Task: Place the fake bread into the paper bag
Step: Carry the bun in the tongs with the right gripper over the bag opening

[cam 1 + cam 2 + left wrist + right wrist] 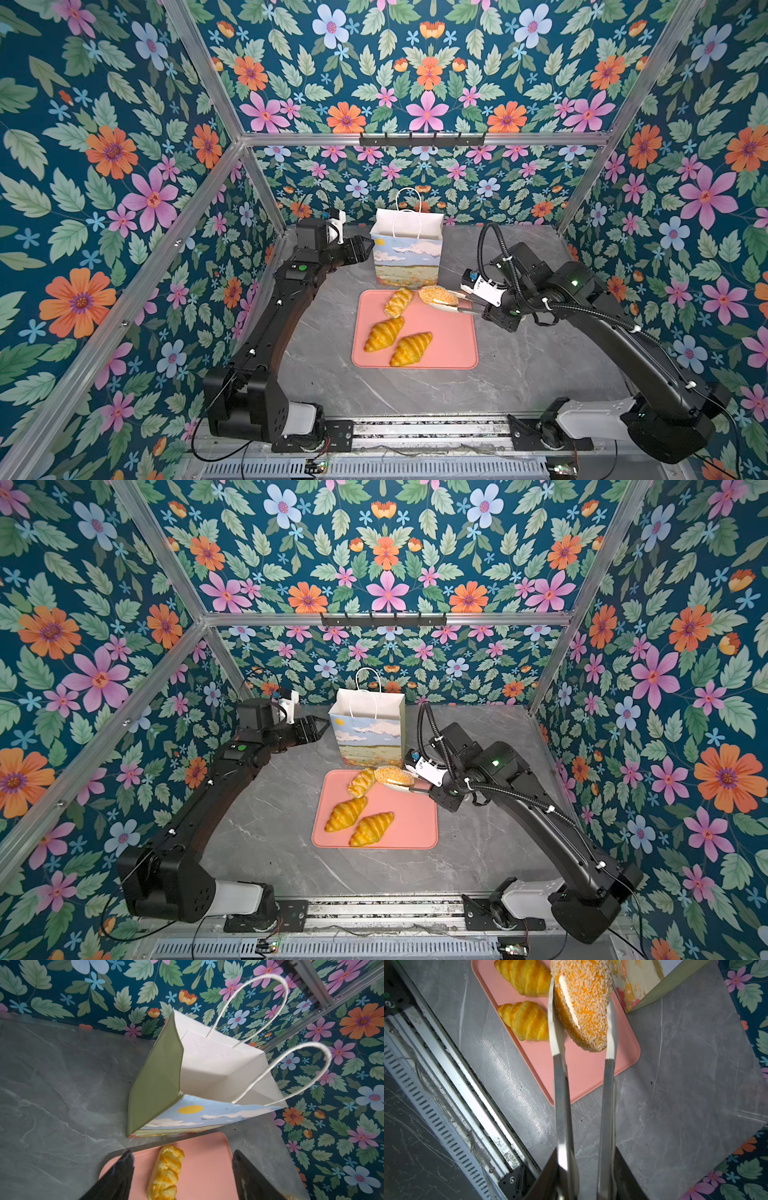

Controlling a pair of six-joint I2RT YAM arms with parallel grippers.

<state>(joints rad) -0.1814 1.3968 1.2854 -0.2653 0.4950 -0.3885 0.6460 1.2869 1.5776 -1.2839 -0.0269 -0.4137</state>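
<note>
The right gripper [588, 1176] clamps tongs [560, 1095] pinching a speckled bun [583, 1005]; the left gripper [365, 249] gapes empty beside the bag [409, 257].

We see a pink tray [451, 345] lying flat on a grey marbled table [324, 374], its corners rounded and its rim slightly raised. Metal tongs [560, 1093] with white tips reach over the tray's far right corner. Floral wallpaper [424, 75] with pink, orange and pale blue blooms on dark teal covers the walls, framed by aluminium bars [291, 139]. A black hook rail [422, 141] sits on the back bar, and a metal track [428, 432] runs along the table's near edge.
</note>
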